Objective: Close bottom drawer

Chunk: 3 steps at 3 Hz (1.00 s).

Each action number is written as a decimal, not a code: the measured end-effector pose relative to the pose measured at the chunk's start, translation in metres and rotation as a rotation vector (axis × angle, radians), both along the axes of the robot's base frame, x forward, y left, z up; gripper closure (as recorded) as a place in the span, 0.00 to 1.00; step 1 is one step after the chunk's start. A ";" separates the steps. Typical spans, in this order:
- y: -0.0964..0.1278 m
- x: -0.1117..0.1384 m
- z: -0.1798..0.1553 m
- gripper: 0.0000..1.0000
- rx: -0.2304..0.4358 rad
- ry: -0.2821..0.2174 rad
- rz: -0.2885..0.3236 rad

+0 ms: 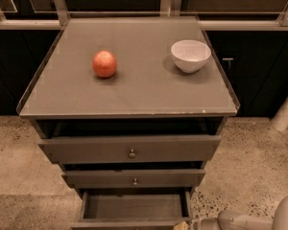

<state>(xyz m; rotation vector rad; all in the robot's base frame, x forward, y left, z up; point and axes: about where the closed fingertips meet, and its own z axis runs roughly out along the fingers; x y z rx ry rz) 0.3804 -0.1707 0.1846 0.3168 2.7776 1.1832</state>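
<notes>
The grey-brown cabinet (129, 99) has three drawers. The bottom drawer (134, 208) is pulled out far toward me, and its empty inside shows; its front lies along the bottom edge of the view and its knob is out of view. The top drawer (129, 149) and the middle drawer (133, 178) stick out a little. My gripper (184, 224) is low at the bottom edge, at the right front corner of the bottom drawer, with the pale arm (245, 221) trailing to the right.
A red-orange fruit (104, 63) and a white bowl (190, 55) sit on the cabinet top. Dark cabinets and a rail run behind. A white post (285, 110) leans at the right. Speckled floor lies on both sides.
</notes>
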 end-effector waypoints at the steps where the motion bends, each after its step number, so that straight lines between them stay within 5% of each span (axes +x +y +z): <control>1: 0.008 0.015 0.006 1.00 0.016 -0.035 -0.004; 2: 0.018 0.033 0.019 1.00 0.033 -0.094 0.000; 3: 0.018 0.033 0.019 1.00 0.033 -0.094 0.000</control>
